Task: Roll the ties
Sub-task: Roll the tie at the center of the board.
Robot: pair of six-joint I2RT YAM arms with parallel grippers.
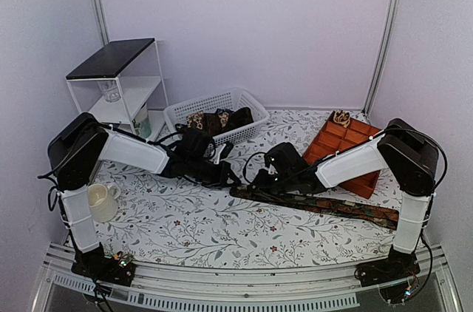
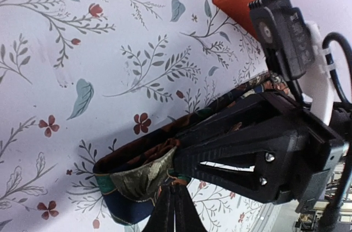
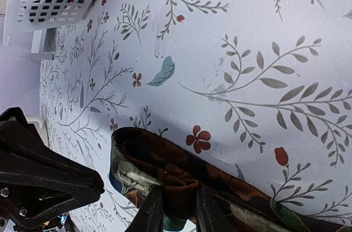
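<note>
Because the coming turn depends on which way the fabric runs, read the tie (image 1: 332, 205) first. It lies flat on the table (image 1: 185, 227) on the near side of the white basket (image 1: 177, 111). Its long axis starts a little in front of the basket's right corner and runs off to the right, drifting further from the basket as it goes.

The folded end (image 2: 140, 180) — the start of the roll — is the tip nearest the basket, and both pincers meet there. Your left gripper (image 2: 173, 191) sits on the side toward the basket's left corner. Its fingers are drawn together on nothing, just off the fold and above it, so I judge it not clamped on the tie. Your right gripper (image 3: 176, 202) stands just past it along the strip, its fingers straddling the band with cloth pressed between them — clamped on the tie. The two are nearly touching.

All the loose length lies away from the basket, to the right of the right gripper. The roll therefore has to travel that way, along the long axis and not across it. The left is nearer the fold's tip and suits the turning; the right is nearer the free length and suits the pinning. The other ties (image 1: 218, 120) lie heaped inside the basket.
</note>
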